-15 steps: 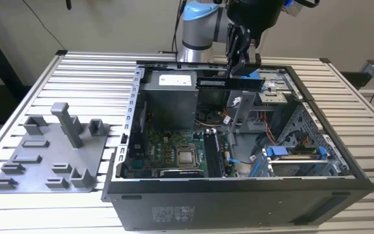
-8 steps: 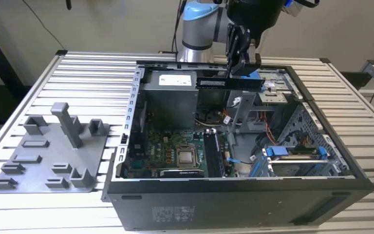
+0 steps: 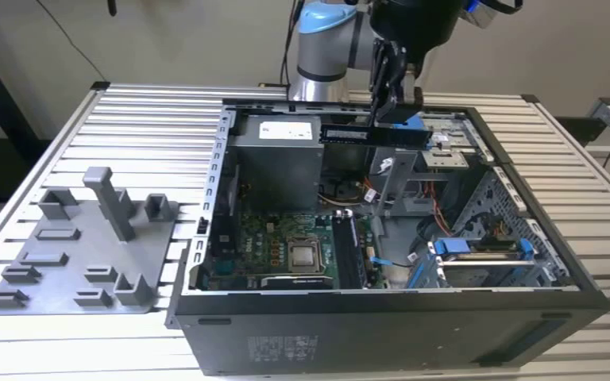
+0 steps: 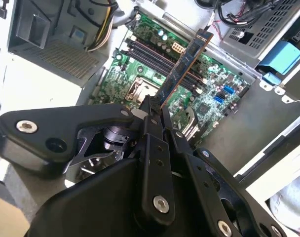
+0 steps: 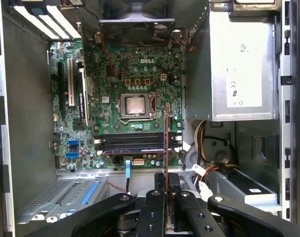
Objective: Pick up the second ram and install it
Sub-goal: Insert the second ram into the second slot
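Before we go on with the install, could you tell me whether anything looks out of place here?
Nothing looks damaged or spilled. One oddity: the second ram, gripped in the pincer above the open computer case, appears to lie crosswise to the memory slots rather than along them.

The arm [image 3: 321,48] rises by the far edge of the table [image 3: 156,111] — its gripper [image 3: 399,117] points downward, fingers clamped on the second ram [image 3: 374,135].
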Controlling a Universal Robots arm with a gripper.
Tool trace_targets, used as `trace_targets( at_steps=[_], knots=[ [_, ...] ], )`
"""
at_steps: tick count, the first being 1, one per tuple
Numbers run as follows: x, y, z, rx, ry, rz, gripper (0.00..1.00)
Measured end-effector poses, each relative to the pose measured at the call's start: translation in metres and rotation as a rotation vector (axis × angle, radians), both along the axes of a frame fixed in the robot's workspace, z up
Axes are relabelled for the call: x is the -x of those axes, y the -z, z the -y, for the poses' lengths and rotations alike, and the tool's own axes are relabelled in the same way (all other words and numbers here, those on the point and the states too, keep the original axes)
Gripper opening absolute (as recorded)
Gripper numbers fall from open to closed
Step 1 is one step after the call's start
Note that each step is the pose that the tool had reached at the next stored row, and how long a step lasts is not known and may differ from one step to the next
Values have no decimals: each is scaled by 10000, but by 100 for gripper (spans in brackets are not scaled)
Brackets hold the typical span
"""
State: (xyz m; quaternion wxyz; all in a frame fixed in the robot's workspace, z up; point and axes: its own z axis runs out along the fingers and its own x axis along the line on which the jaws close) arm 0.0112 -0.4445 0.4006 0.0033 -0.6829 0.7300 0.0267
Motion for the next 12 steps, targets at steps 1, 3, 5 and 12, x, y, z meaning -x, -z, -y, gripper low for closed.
trace_targets(
  at_steps=[1,3,5,12],
  knots=[
    [0,0,0,0,96,0,14],
    [0,1,0,-1,279,0,14],
    [0,1,0,0,476,0,14],
    [0,4,0,0,1243,0,14]
  ],
)
